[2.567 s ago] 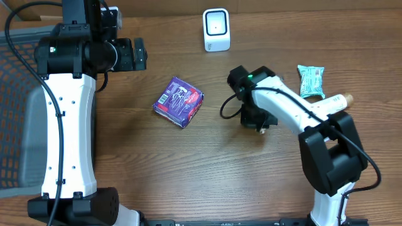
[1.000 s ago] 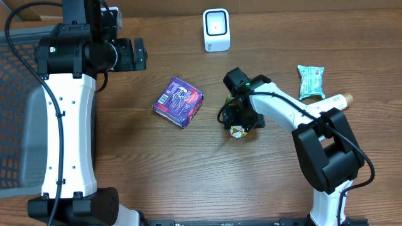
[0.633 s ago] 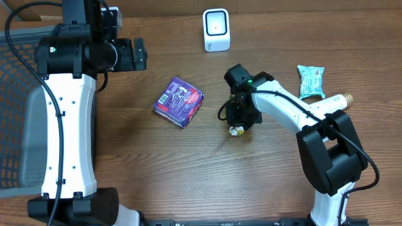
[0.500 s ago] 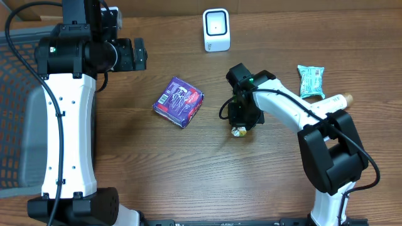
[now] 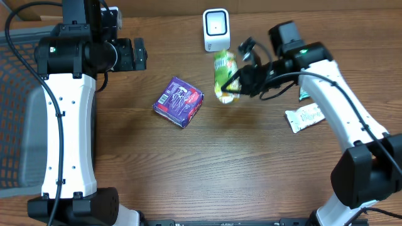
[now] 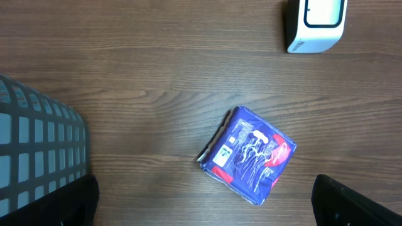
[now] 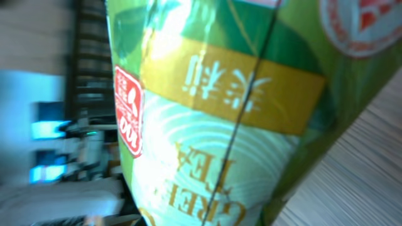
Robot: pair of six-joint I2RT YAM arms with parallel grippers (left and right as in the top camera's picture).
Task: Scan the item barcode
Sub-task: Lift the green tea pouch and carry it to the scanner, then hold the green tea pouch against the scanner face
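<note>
We see the pouch [image 5: 224,76] as a glossy green bag with a yellow band across it and pale rings below the band. On it we read Chinese characters on the band, part of "GREEN TEA", and a red badge marked "100". Our right claw [image 5: 242,80] grips the pouch, lifted near the far edge of the table [image 5: 251,176], just beside the scanner [image 5: 216,29]. Our left claw [image 5: 137,54] stands wide and holds nothing, toward the far left corner.

overhead: straight down, whole bench [image 5: 251,182]
left wrist: downward; scanner [image 6: 314,25] ahead-right of left tool [image 6: 201,207] (shared with overhead)
right wrist: close on pouch [image 7: 220,113]
</note>
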